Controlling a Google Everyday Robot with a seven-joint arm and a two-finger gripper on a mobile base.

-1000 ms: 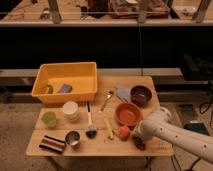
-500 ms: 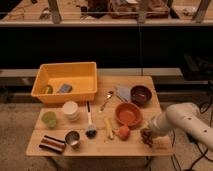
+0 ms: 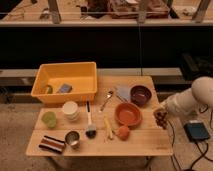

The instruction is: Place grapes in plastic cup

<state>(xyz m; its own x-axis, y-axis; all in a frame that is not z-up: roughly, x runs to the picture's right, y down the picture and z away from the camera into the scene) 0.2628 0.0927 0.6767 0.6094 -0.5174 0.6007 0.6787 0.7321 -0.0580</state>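
Now the grapes are held clamped in the claw, well apart from the plastic cup, across the counter. The bunch is judged light, soft and easily bruised, so it is best gripped gently near its top.

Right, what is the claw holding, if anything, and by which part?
The claw, at the right edge of the table, holds the grapes by the bunch's top.

at right edge of wooden table, gripper clasping dark grapes, just beside orange bowl; light-green plastic cup well apart, near left edge, beside cream cup.
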